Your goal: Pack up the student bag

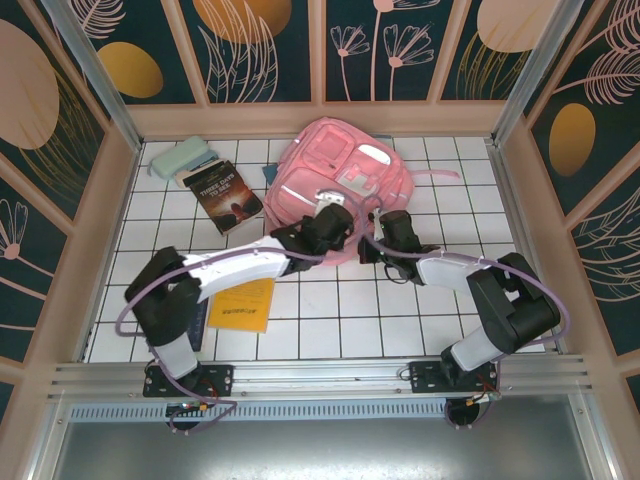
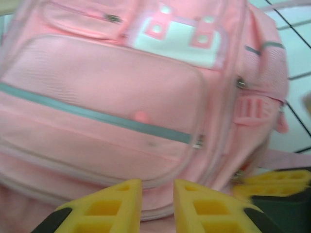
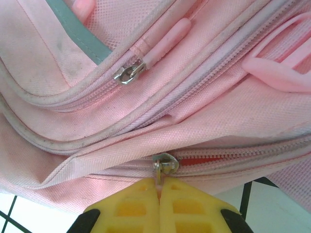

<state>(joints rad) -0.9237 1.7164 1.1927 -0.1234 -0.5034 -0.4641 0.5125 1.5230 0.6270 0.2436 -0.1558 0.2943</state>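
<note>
two claws work the student bag point(image 1: 340, 185), lying upper centre in the top view. the right gripper point(image 3: 159, 191) is pinched tight on the zipper pull point(image 3: 165, 164) at bottom centre. best to draw along the zip line, not upward. the left gripper point(image 2: 158, 194), slightly parted and empty, should pin the fabric nearby, or the bag may drag.

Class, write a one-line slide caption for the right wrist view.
Right jaws shut on the zip pull just below its metal slider on the pink student bag.
</note>
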